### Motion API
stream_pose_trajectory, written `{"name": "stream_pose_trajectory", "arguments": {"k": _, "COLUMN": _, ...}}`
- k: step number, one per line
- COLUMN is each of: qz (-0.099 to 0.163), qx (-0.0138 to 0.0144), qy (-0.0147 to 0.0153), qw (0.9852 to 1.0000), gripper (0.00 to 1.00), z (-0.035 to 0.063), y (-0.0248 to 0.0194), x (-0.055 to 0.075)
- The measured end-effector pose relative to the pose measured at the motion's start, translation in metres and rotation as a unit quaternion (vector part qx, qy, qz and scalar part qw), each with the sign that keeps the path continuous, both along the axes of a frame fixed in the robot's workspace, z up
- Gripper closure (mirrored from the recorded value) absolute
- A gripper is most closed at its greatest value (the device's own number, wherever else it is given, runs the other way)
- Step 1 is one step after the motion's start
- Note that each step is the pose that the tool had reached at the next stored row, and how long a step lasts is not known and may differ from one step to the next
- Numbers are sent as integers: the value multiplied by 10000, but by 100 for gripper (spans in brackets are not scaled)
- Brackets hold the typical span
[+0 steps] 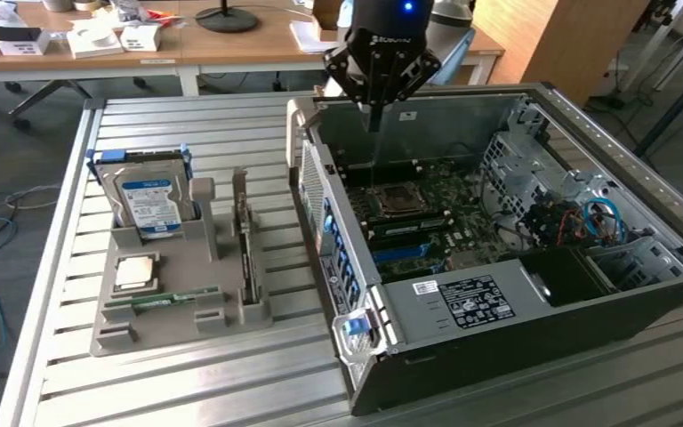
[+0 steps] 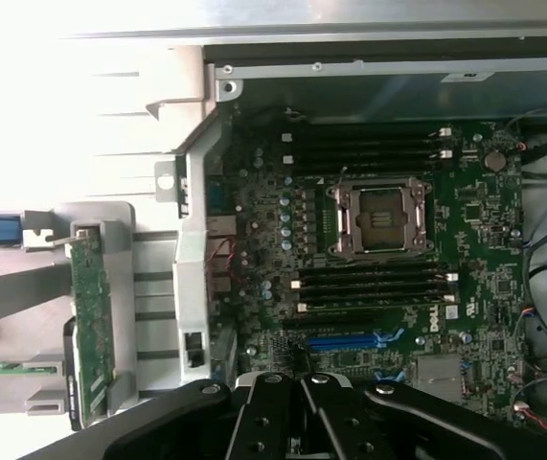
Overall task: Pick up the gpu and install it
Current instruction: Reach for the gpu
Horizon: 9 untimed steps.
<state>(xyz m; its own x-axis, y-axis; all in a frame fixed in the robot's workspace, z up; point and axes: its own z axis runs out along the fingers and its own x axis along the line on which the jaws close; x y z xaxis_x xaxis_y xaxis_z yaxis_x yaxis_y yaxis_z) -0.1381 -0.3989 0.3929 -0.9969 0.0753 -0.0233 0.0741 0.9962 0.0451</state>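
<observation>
While the gpu (image 1: 246,249) stands on edge in its slot of the grey holder (image 1: 170,320), left of centre in the exterior view and near the hard drive (image 1: 149,200), the pincer (image 1: 373,120) hangs pressed together and empty at upper centre, over the open computer case (image 1: 472,351) on the tabletop (image 1: 188,382).

1. Gripper (image 1: 373,123): fingers closed, hanging above the far end of the open computer case (image 1: 496,356), over its motherboard (image 1: 466,233).
2. Gpu (image 1: 245,233): standing on edge in the grey holder (image 1: 128,340), well apart from the gripper.
3. Holder: nearer the table's (image 1: 199,391) edge at the exterior view's left, just beside the case.
4. Hard drive (image 1: 152,200): upright at the holder's far end.
5. Memory stick (image 1: 175,298): standing on its long edge in the holder.
</observation>
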Motion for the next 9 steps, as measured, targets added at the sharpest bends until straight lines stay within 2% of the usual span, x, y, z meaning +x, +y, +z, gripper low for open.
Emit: {"name": "stream_pose_trajectory", "arguments": {"k": 9, "qz": -1, "qx": 0, "qy": 0, "qw": 10000, "gripper": 89, "z": -4, "y": 0, "x": -124}}
